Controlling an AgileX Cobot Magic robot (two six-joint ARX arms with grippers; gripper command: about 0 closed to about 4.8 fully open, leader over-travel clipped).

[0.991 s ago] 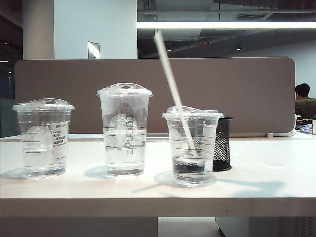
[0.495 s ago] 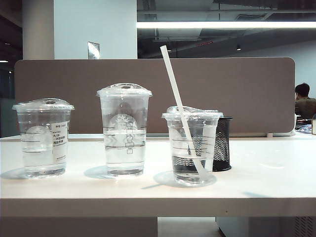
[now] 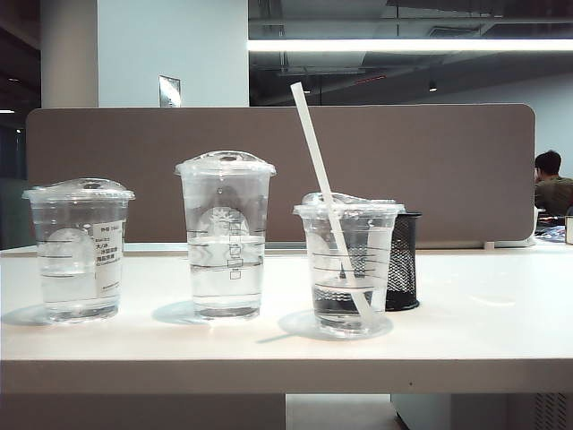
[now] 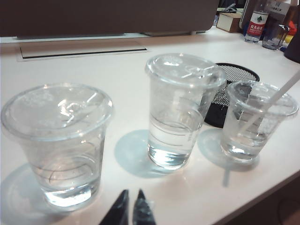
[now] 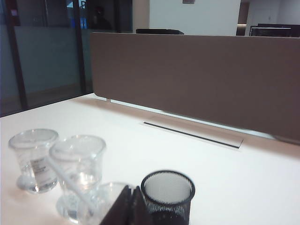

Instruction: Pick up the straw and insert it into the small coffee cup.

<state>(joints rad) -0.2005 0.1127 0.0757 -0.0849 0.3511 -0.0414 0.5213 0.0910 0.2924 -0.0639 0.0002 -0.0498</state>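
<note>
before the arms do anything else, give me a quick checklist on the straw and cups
1. Long thin white plastic straw through the lid of the small clear line-marked cup: ok.
2. Straw released, leaning unsupported: ok.
3. Small cup upright on the white table: ok.
4. Wide clear labelled cup and tallest clear logo cup upright: ok.
5. Left gripper shut, empty, in front of the cups: ok.
6. Right gripper shut, empty, clear of the black mesh pot: ok.

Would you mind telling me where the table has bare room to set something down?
Bare white table lies right of the black mesh pen holder, and along the front edge. Narrow gaps separate the labelled cup, logo cup and small coffee cup holding the straw. Both shut grippers hover nearby.
</note>
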